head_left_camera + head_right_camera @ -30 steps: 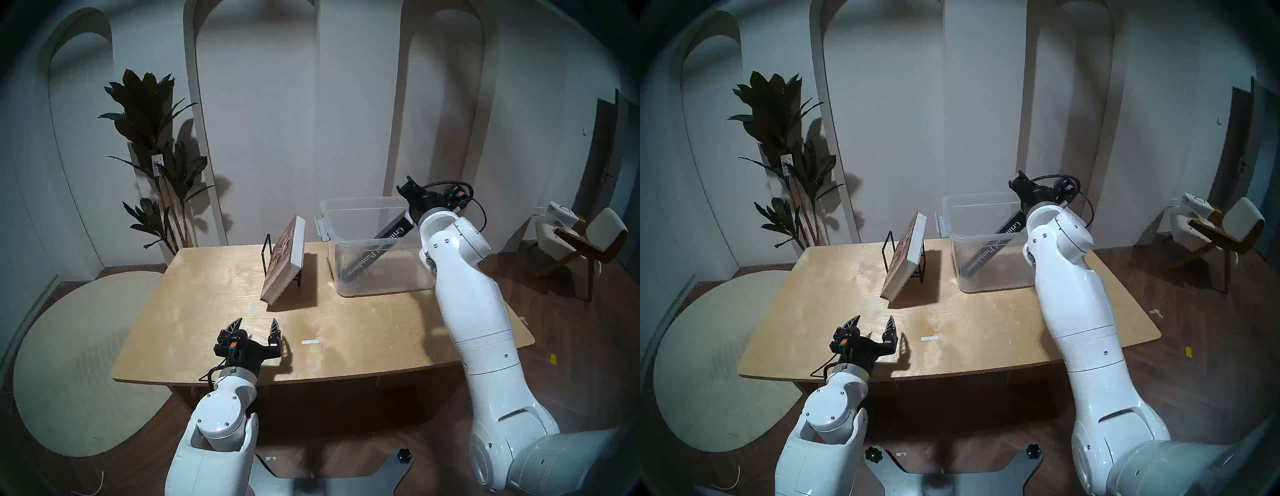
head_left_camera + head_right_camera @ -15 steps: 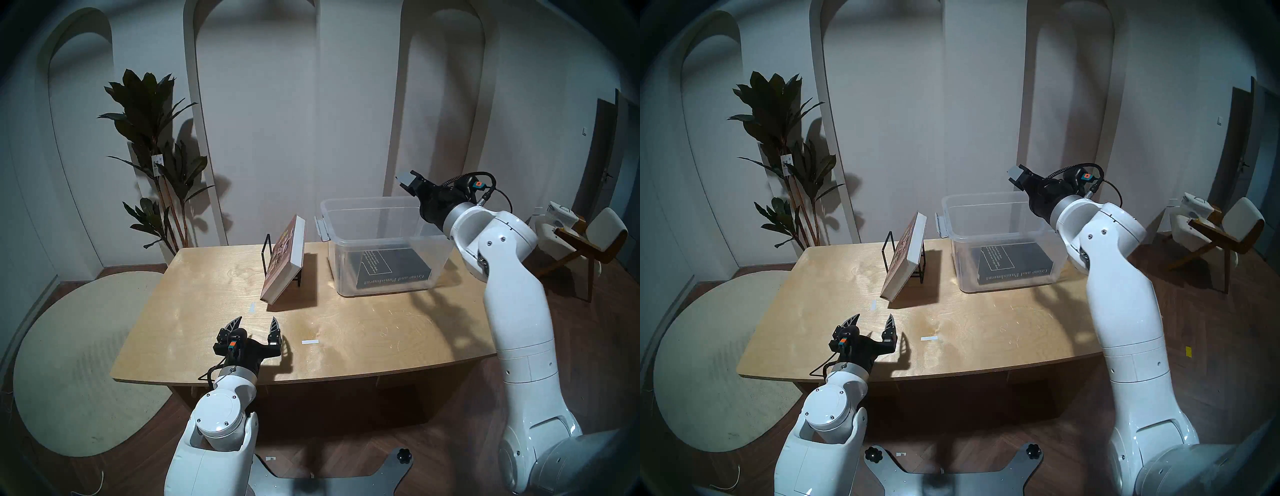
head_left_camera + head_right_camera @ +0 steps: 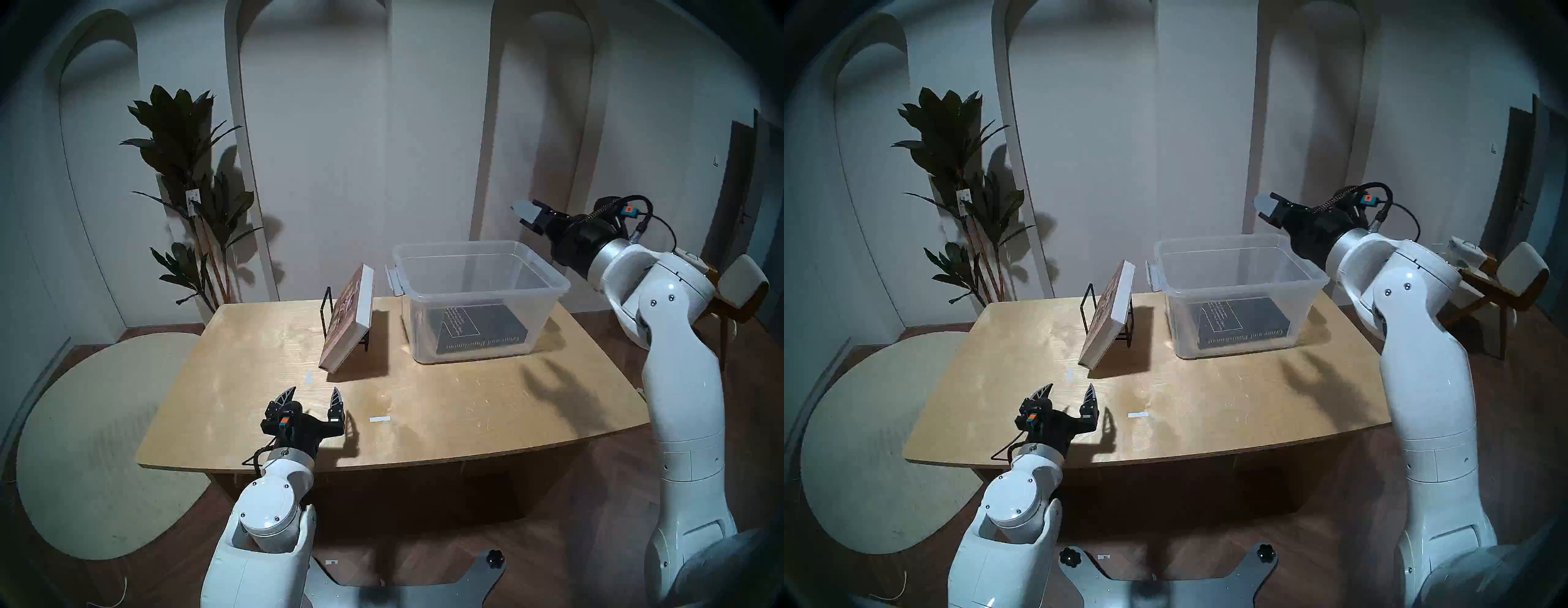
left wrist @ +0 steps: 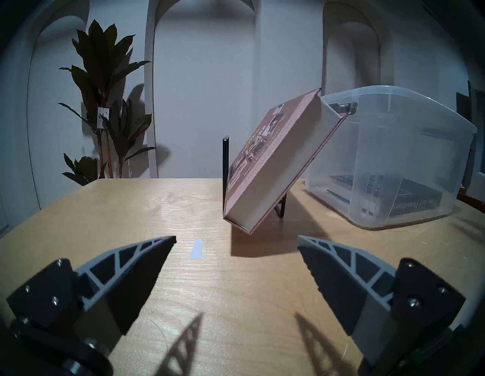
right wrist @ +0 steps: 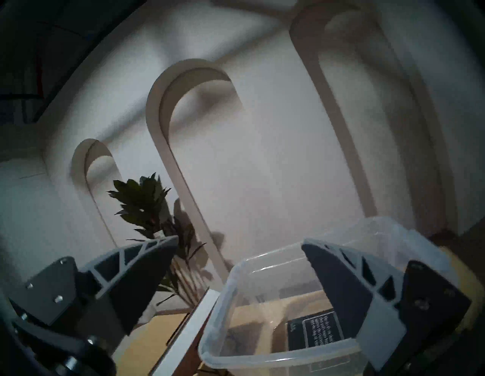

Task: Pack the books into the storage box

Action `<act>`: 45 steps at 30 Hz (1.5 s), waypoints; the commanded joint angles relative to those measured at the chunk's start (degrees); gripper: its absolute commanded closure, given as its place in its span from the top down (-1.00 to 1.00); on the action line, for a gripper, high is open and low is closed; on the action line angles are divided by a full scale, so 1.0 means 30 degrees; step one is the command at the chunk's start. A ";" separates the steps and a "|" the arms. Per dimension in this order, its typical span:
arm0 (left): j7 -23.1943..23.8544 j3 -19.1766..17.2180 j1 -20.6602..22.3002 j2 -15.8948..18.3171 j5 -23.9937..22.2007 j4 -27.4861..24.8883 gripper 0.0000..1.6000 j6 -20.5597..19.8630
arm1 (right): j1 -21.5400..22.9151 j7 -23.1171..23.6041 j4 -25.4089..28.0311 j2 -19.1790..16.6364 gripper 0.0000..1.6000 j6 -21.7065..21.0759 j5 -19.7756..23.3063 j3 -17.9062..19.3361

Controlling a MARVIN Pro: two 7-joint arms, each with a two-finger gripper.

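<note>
The black hardback book lettered "Crime and Punishment" [image 3: 481,329] lies flat on the floor of the large clear plastic storage box [image 3: 547,271], which stands on the right far part of the light wooden bench [image 3: 254,407]. The reddish-brown hardback book with cover pictures and white page edges [image 3: 348,316] leans tilted against the black wire book rack [image 3: 326,310], just left of the box and apart from it. The left tool [image 3: 313,395] hovers low over the near part of the bench, its fingers spread wide with nothing between them, well short of the leaning book. The right tool [image 5: 238,245] hangs in the air above and beside the box's right rim, its fingers likewise wide apart and empty.
</note>
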State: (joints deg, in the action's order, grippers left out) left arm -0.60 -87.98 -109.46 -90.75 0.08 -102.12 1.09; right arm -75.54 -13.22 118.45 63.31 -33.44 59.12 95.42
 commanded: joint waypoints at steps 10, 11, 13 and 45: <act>0.0003 -0.0031 0.0105 0.0002 -0.0022 -0.0453 1.00 0.0113 | -0.3538 -0.0354 -0.1716 -0.1313 1.00 0.4854 -0.7272 0.1431; 0.0002 -0.0031 0.0109 0.0001 -0.0021 -0.0446 1.00 0.0114 | -0.3584 -0.0563 -0.1778 -0.1257 1.00 0.4764 -0.7552 0.1723; 0.0004 -0.0032 0.0102 0.0001 -0.0023 -0.0459 1.00 0.0113 | -0.3917 -0.0478 -0.2029 -0.1046 1.00 0.5655 -0.8041 0.2315; 0.3480 0.1134 0.1418 0.4450 0.5030 -0.1499 1.00 -0.0670 | -0.5844 0.7457 -0.4794 -0.0883 1.00 1.4222 -0.9456 0.3752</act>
State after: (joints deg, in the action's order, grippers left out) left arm 8.41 -85.13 -106.81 -80.06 13.02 -104.72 -1.23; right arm -94.49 7.52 104.99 59.95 3.57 31.17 106.64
